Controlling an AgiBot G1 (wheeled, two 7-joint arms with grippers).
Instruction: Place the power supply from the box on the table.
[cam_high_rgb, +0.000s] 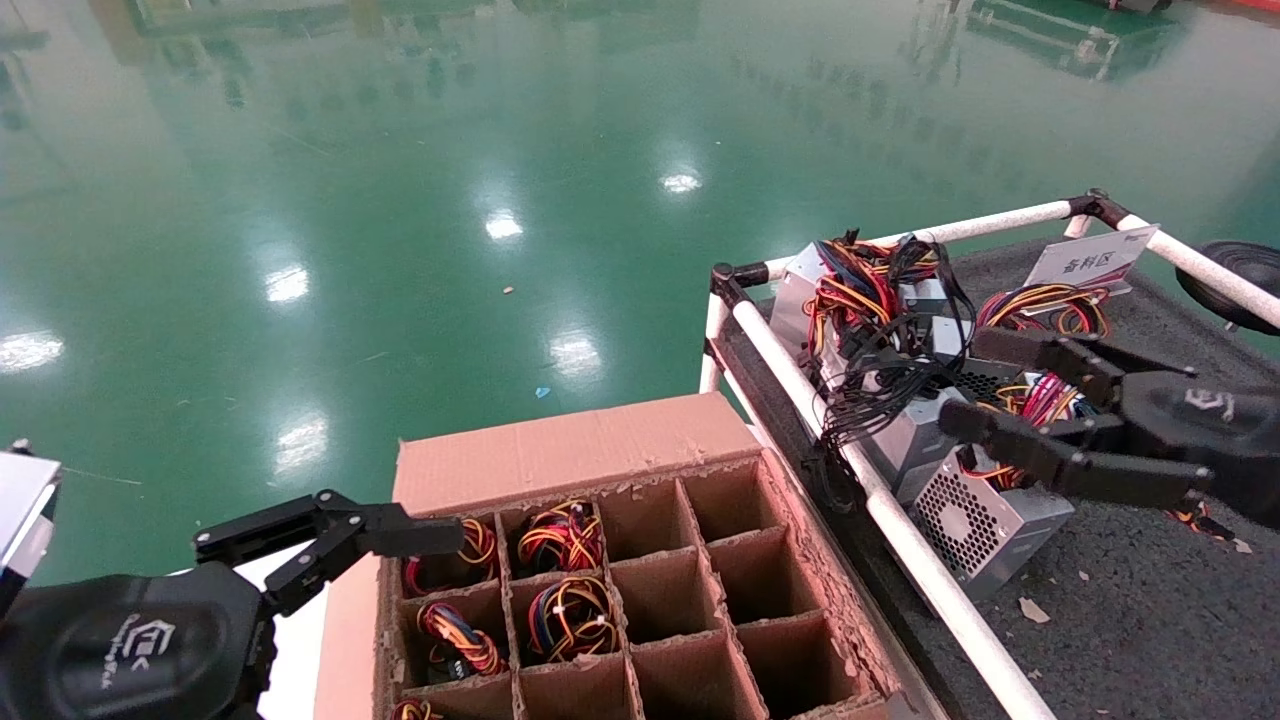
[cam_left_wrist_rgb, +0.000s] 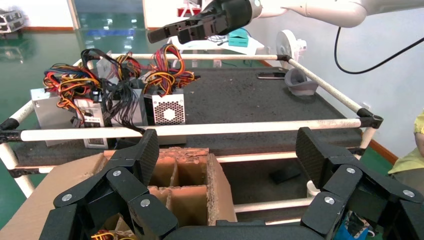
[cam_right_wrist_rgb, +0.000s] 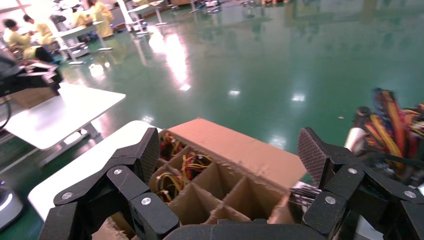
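While most cells gape, the box (cam_high_rgb: 590, 450) holds wire bundles (cam_high_rgb: 560, 590).

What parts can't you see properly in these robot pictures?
- Head view: the box is cut off at the bottom edge, so its nearest cells are missing.
- Head view: the right gripper covers part of the power supply.
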